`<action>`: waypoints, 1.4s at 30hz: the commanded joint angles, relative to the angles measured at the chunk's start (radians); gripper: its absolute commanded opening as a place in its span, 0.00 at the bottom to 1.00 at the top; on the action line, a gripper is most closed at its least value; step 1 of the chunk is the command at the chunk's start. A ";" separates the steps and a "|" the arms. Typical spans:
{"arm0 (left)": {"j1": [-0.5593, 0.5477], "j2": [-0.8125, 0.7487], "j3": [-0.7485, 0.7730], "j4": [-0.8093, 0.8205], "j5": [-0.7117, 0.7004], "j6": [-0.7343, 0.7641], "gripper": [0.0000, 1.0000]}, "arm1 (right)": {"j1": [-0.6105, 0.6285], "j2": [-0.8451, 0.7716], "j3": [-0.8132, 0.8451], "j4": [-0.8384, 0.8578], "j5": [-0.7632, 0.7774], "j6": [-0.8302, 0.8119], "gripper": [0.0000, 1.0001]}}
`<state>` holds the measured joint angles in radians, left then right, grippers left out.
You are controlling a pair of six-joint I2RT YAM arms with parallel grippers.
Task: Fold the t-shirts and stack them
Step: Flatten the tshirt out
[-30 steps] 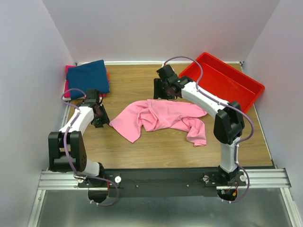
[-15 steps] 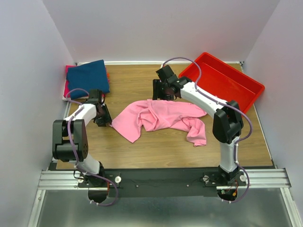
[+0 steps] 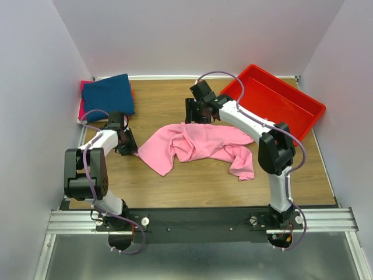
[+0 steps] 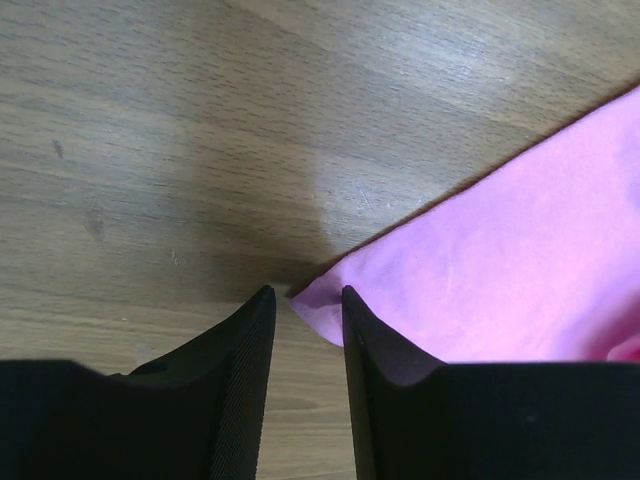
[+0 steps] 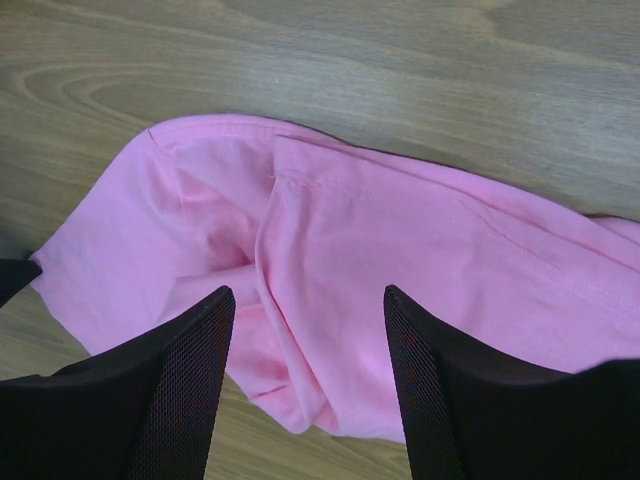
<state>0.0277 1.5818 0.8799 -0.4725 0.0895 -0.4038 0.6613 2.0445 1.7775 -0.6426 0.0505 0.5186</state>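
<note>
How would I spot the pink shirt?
Look at the middle of the brown wooden table. There lies a crumpled light pink cloth t-shirt. Unlike the folded dark blue shirt in the far left corner and the stiff red plastic tray at the far right, it is loose and unfolded.

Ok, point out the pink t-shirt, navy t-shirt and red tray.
pink t-shirt [image 3: 201, 142], top external view, middle of the cloth.
navy t-shirt [image 3: 108, 93], top external view, folded upper face.
red tray [image 3: 274, 100], top external view, bare floor.
</note>
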 commanded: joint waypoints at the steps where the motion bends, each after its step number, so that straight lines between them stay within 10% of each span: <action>1: 0.006 0.007 -0.068 0.026 0.075 0.026 0.39 | 0.012 0.083 0.063 0.011 -0.044 -0.034 0.68; 14: 0.006 0.003 -0.099 0.040 0.168 0.063 0.00 | 0.037 0.269 0.204 0.009 -0.060 -0.127 0.68; 25: 0.006 -0.005 -0.094 0.025 0.168 0.074 0.00 | 0.047 0.390 0.335 0.006 0.057 -0.215 0.63; 42: 0.008 -0.003 -0.010 0.057 0.179 0.031 0.00 | 0.038 0.319 0.362 -0.020 0.123 -0.164 0.00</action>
<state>0.0334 1.5570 0.8223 -0.4023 0.2478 -0.3527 0.7010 2.4104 2.0872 -0.6415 0.1314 0.3218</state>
